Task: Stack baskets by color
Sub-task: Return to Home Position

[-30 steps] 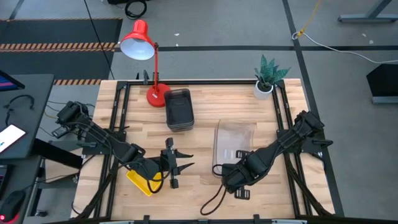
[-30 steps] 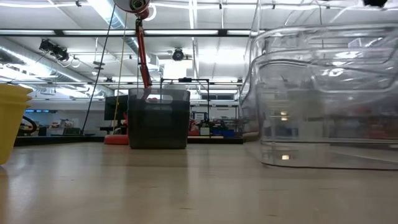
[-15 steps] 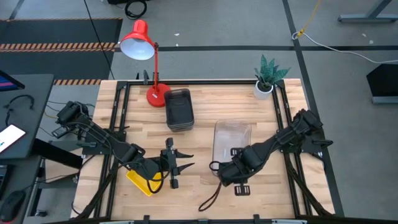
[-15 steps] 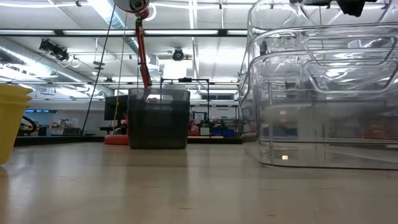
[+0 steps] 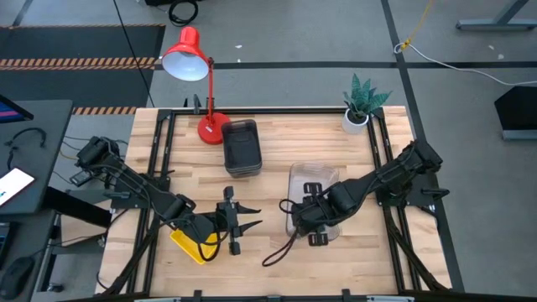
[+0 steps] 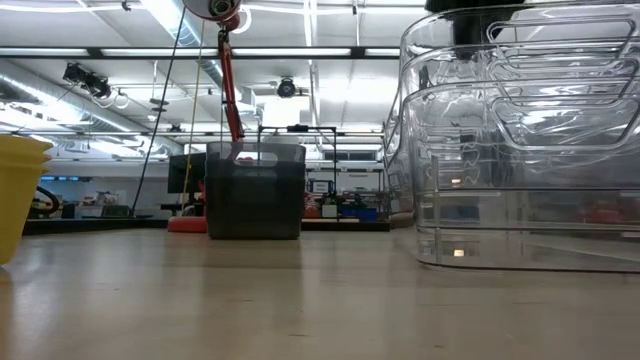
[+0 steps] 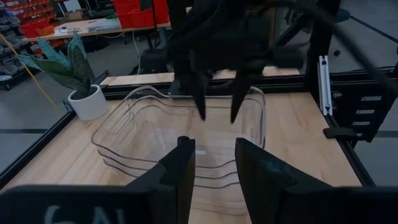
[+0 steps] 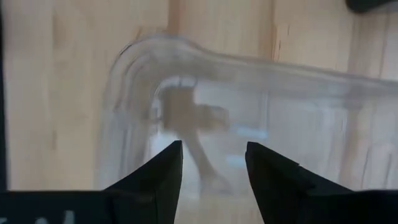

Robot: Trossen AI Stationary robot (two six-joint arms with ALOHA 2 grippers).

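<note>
Right gripper [image 8: 213, 152] moved over clear baskets [image 6: 520, 150], parted, empty.

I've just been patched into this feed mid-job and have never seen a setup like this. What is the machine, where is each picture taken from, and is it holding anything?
This is a robot with two dark arms at a wooden table, each ending in a two-finger gripper. One picture looks straight down from above, one looks level across the tabletop, and two come from cameras on the arms' wrists. On the table the baskets sit in piles by colour: dark grey baskets beside the red lamp, clear baskets right of the middle, and yellow baskets near the front. A potted plant stands in a back corner. The left gripper is open and empty near the yellow ones. The right gripper hangs open over the clear pile, holding nothing.
</note>
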